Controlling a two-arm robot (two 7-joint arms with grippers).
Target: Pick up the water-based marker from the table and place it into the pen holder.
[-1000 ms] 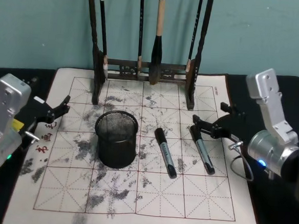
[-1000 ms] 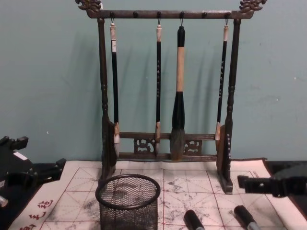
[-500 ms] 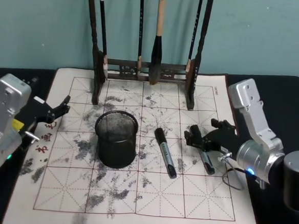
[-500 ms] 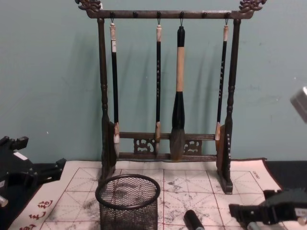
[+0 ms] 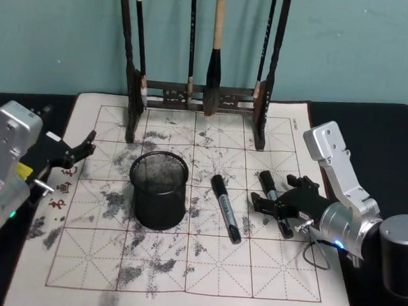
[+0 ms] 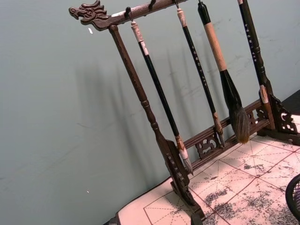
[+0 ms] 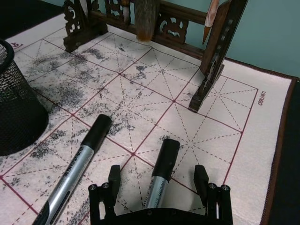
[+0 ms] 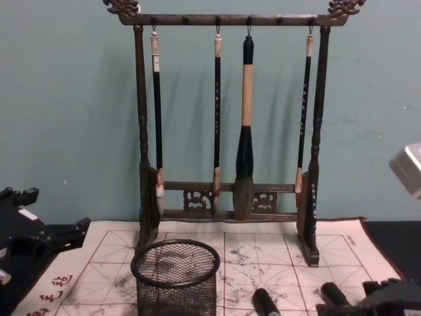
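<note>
A: Where did the marker lie relative to the tool?

B: The right marker (image 5: 266,182) lay flat on the mat (image 5: 181,277), directly beneath the right gripper (image 5: 279,198). Its cap pointed toward the brush rack (image 5: 201,93), and the barrel ran back toward the robot on a slight slant.

A: Tool state?

B: Jaws were spread wide, holding nothing. In the right wrist view the fingers (image 7: 114,178) stood either side of the barrel, across its long axis, with a gap on each side. No contact was visible.

A: Nearer arm?

B: The right, clearly. The left gripper (image 5: 78,151) was parked at the mat's left edge, well apart.

A: And the destination?

B: The pen holder (image 5: 157,202) stood upright to the marker's left, with a second marker (image 5: 225,207) lying between the two.

A: Judgement on the next move?

B: It probably needed only a closing squeeze, as the alignment looked adequate. The carry would then have to clear the second marker.
</note>
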